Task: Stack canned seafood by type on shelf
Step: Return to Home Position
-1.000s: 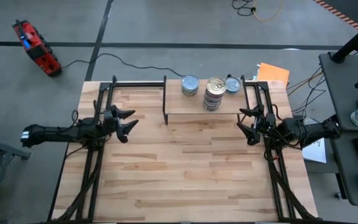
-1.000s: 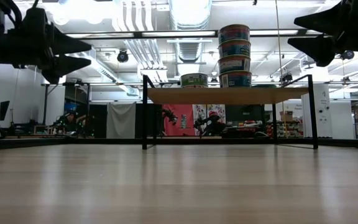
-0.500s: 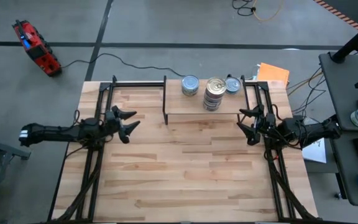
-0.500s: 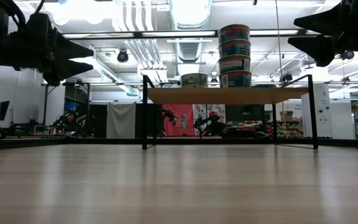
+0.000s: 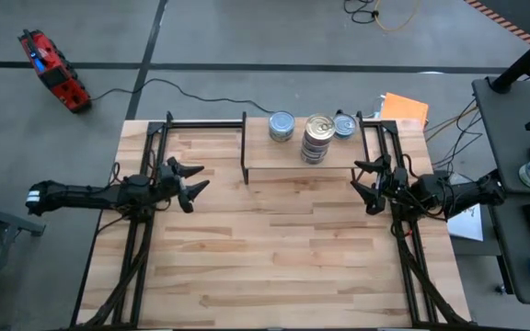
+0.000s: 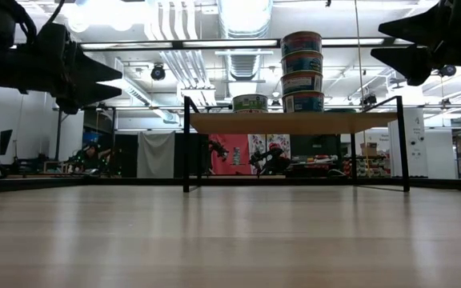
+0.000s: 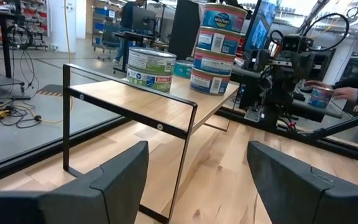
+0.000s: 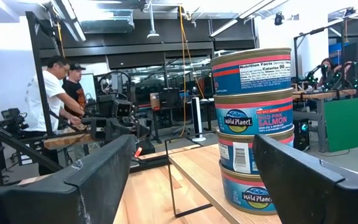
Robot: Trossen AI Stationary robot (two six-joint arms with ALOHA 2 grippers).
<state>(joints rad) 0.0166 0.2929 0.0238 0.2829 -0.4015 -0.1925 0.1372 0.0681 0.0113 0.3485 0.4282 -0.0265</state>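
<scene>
Tins were set on the shelf point(image 5: 265, 157), four stacked, and the left gripper point(image 5: 199, 176) and right gripper point(image 5: 358, 176) were held open, empty; little seemed undone.

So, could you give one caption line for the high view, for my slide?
Seafood tins stand stacked on the shelf; left gripper and right gripper hang open either side.

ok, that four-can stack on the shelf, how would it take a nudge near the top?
Likely tippy: the stack is four cans high, taller than wide. A high push would probably slide the top can off rather than topple it whole; nothing visibly locks them. The shelf shows no lip, so loose cans may roll off.
</scene>
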